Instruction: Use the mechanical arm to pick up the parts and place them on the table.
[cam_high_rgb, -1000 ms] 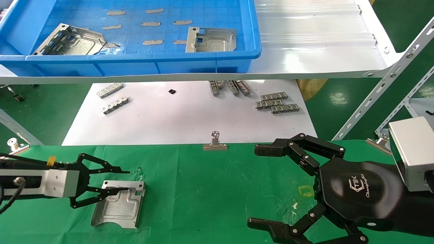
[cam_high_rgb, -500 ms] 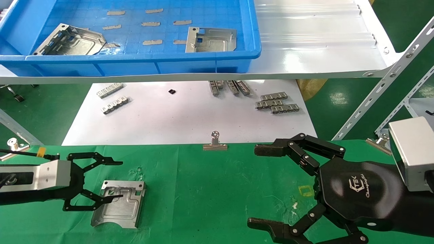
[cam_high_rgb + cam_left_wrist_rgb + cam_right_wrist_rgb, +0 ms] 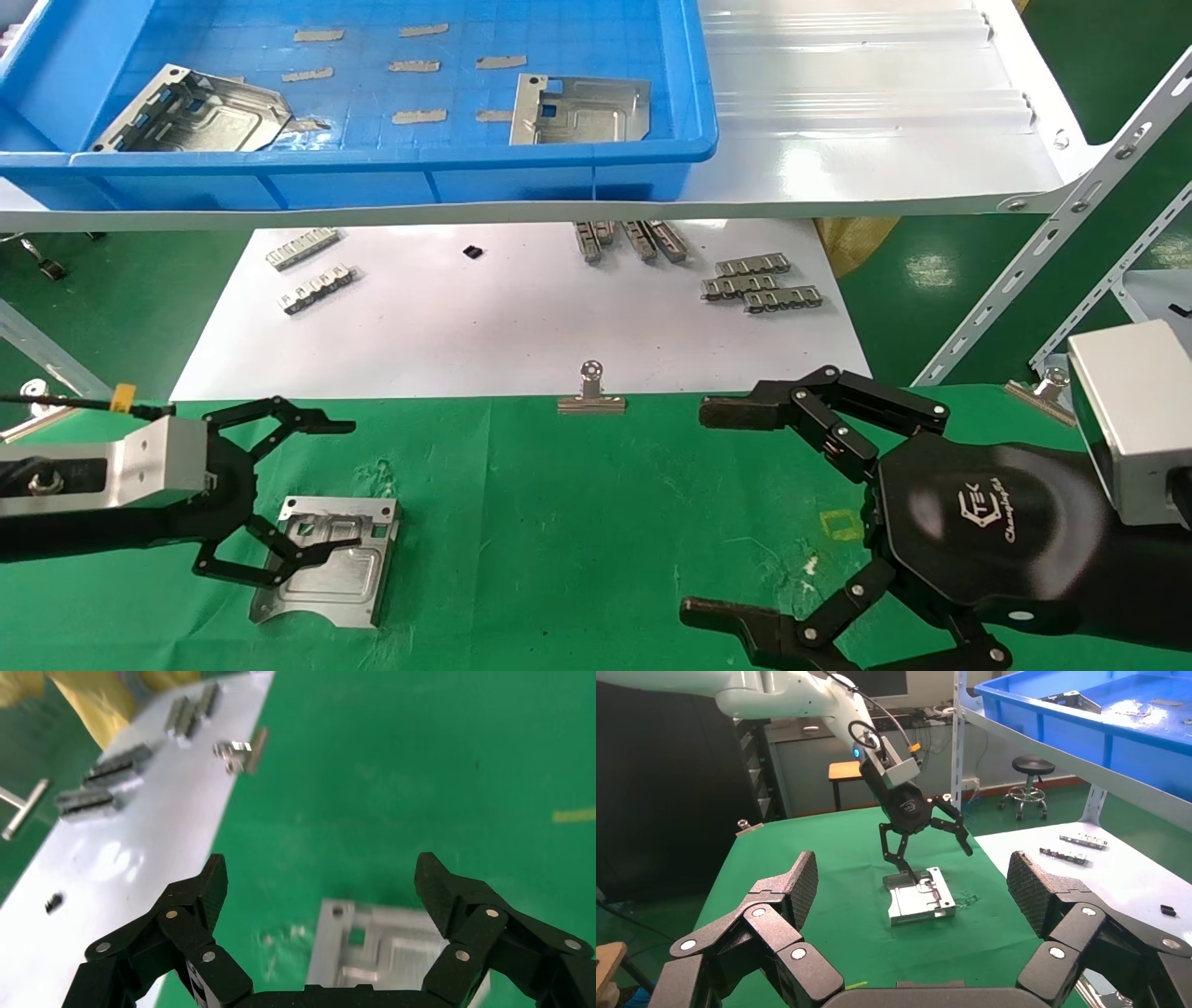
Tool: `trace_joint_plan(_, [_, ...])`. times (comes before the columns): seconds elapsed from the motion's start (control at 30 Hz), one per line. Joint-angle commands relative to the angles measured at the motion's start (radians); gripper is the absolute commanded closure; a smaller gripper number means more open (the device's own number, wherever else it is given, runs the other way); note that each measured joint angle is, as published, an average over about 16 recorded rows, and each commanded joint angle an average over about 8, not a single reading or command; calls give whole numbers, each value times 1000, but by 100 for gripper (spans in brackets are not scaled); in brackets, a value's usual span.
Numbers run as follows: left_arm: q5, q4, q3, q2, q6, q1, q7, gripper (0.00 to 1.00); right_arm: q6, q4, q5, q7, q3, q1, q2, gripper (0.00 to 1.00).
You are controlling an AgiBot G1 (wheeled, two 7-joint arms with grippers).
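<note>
One silvery part (image 3: 326, 568) lies flat on the green table (image 3: 577, 522) at the near left. My left gripper (image 3: 346, 485) is open and empty just above its left edge, one finger over the plate. The left wrist view shows the part (image 3: 393, 948) below the spread fingers of the gripper (image 3: 321, 874). My right gripper (image 3: 705, 513) is open and empty above the table's right side. Its wrist view (image 3: 912, 874) looks across at the part (image 3: 923, 896) and the left gripper (image 3: 942, 862). Two more parts (image 3: 200, 112) (image 3: 582, 110) lie in the blue bin (image 3: 372, 177).
The bin stands on a glossy white shelf board (image 3: 866, 140) at the back. Below it a white sheet (image 3: 484, 326) carries small grey toothed strips (image 3: 759, 284). A silver binder clip (image 3: 590, 396) grips the cloth's far edge. Slotted shelf struts (image 3: 1052, 242) slope down at the right.
My left gripper has drawn back from the part and risen a little, now open. The part has stayed in place on the cloth. The right arm has not moved.
</note>
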Motion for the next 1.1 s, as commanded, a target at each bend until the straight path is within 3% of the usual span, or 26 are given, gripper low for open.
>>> trace_joint_plan(0.03, [-10, -37, -21, -6, -3, 18, -34, 0, 0, 0, 0, 0, 0, 0, 0, 0])
trace_joint_plan(1.1, [-171, -627, -353, -98, -57, 306, -573, 0, 0, 0, 1, 0, -1, 0, 0, 0])
